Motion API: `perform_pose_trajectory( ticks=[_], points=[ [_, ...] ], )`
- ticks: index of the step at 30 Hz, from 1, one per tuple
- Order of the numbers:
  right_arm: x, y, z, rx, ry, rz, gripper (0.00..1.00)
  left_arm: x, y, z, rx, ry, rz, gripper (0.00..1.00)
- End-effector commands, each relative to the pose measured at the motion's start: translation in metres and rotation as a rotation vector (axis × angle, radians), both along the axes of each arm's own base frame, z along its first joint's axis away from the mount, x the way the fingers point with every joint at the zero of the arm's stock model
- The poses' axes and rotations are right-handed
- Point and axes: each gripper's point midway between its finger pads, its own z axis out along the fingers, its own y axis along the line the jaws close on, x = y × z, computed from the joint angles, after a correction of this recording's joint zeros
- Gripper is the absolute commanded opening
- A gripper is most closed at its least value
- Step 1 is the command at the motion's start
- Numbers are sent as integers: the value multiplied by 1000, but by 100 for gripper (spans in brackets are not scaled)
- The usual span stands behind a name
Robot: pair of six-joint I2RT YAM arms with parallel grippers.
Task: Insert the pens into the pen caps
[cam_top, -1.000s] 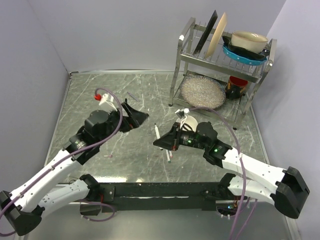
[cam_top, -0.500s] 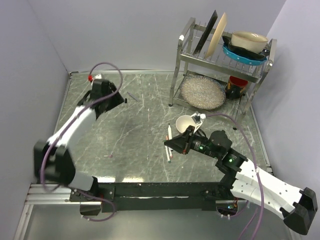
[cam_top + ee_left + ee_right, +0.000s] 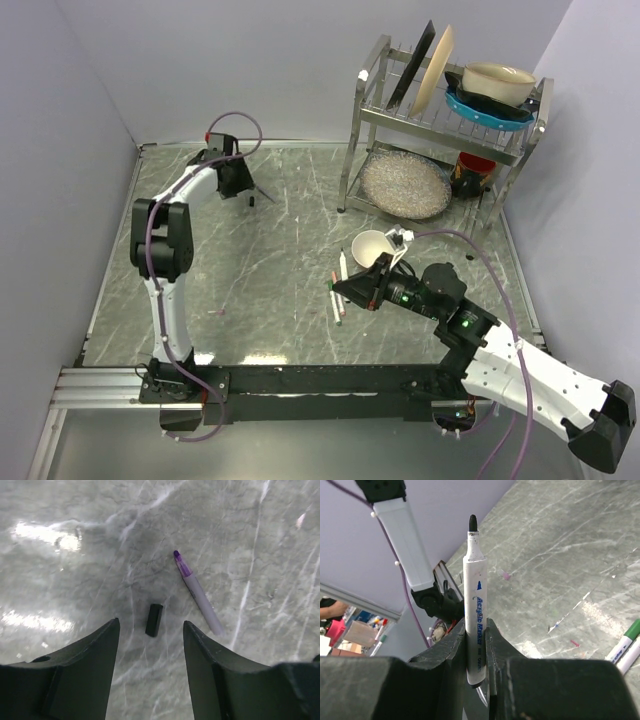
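L arm is stretched to the far-left part of the surface (image 3: 300,240). The left tool (image 3: 151,625) points down at the marble w/ its jaws partly spread and nothing between them. It has hold of nothing. Seen from the left wrist, a black cap (image 3: 154,619) lies flat on the surface in the gap between the two fingers, touching neither, its long axis running roughly away from the camera. Just beside it, to the R in that view, lies the purple pen (image 3: 197,592), uncapped, purple tip pointing up-left and pale barrel slanting down-right. Pen and cap are near each other but apart.

R arm is approx mid-surface on the R side. The right tool (image 3: 476,627) is clamped tight on a black-tipped pen (image 3: 474,580) — white barrel w/ blue print, gripped at its lower end, standing up out of the jaws w/ the bare black tip on top and no cap on it.

Two more pens (image 3: 336,300) lie side by side on the surface just below and L of the right tool; one shows a green end, the other a reddish one. A pinkish cap (image 3: 215,312) sits alone toward the near-left, well apart from everything else.

A white bowl stands upright just beyond the right tool. A dish rack (image 3: 440,120) w/ plates and bowls stands at the far R corner.
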Motion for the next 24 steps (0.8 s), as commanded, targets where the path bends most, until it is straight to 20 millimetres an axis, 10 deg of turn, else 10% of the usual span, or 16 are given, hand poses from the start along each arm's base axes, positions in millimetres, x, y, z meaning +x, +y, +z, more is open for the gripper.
perform_pose_trajectory(
  ticks=[1,24],
  points=[
    [1,3,4,9,-43,16,0,21,-12,7,-15,-45,-79,58],
    [6,7,3,-10,-36,11,0,0,-11,-48,61,72,-102,46]
  ],
)
